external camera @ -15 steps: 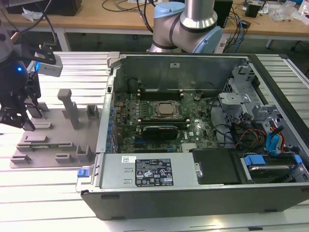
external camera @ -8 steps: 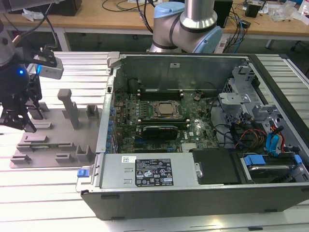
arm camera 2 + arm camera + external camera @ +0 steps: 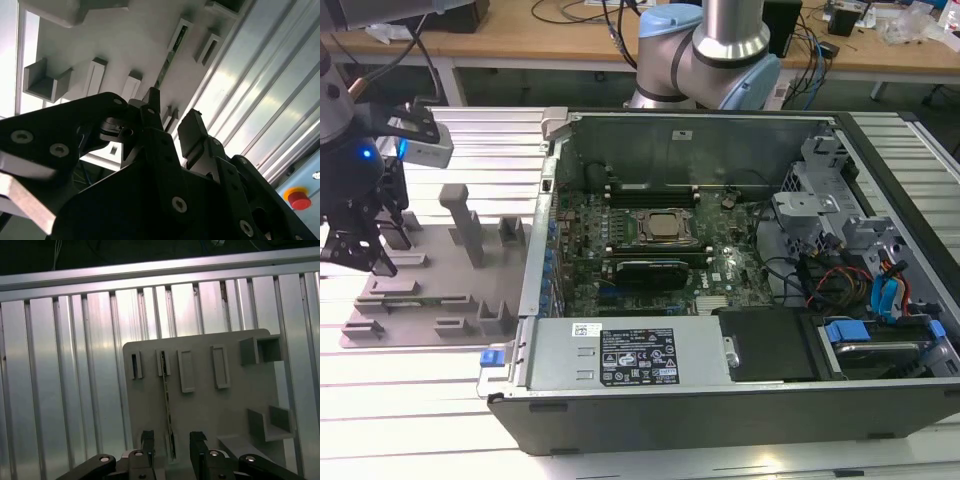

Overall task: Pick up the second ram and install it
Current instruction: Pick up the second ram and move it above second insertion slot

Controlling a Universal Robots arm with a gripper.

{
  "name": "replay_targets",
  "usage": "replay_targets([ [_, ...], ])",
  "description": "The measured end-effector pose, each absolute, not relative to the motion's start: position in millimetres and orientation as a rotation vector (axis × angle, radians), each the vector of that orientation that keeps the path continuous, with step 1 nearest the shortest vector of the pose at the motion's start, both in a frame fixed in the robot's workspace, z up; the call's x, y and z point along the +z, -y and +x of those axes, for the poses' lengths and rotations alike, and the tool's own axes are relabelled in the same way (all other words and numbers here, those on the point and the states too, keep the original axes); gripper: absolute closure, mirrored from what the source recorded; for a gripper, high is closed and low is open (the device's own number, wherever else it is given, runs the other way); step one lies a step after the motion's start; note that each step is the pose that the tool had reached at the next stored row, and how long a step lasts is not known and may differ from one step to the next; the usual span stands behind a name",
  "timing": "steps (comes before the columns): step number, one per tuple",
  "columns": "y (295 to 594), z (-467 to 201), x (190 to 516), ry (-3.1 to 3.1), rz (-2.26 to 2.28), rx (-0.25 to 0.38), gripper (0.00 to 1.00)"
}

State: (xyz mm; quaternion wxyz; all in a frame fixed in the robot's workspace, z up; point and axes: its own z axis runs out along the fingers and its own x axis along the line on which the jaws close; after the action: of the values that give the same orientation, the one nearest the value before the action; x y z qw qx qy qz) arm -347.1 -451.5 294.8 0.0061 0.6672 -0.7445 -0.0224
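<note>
The second ram (image 3: 167, 405) is a thin dark stick standing on edge in the slotted blocks of a grey holder plate (image 3: 200, 405). My gripper (image 3: 171, 442) is open just above the plate. Its two black fingers (image 3: 147, 440) stand on either side of the stick's near end, with a gap on both sides. In the second wrist view the ram (image 3: 170, 55) runs between two small holder slots ahead of the gripper (image 3: 172, 117). In the exterior view the gripper (image 3: 355, 250) hangs over the holder plate (image 3: 440, 270) at the exterior view's left.
An open computer case (image 3: 720, 400) lies to the exterior view's right of the plate, with its motherboard and CPU socket (image 3: 665, 225) exposed. Taller grey holder blocks (image 3: 465, 225) stand on the plate. Ribbed aluminium table (image 3: 75, 365) surrounds it. A red button (image 3: 299, 199) shows nearby.
</note>
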Motion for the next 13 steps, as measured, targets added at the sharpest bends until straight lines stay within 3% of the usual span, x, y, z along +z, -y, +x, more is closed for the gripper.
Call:
replay_targets([
  [13,451.5,-347.1,285.4,2.330,2.088,-0.070,0.60],
])
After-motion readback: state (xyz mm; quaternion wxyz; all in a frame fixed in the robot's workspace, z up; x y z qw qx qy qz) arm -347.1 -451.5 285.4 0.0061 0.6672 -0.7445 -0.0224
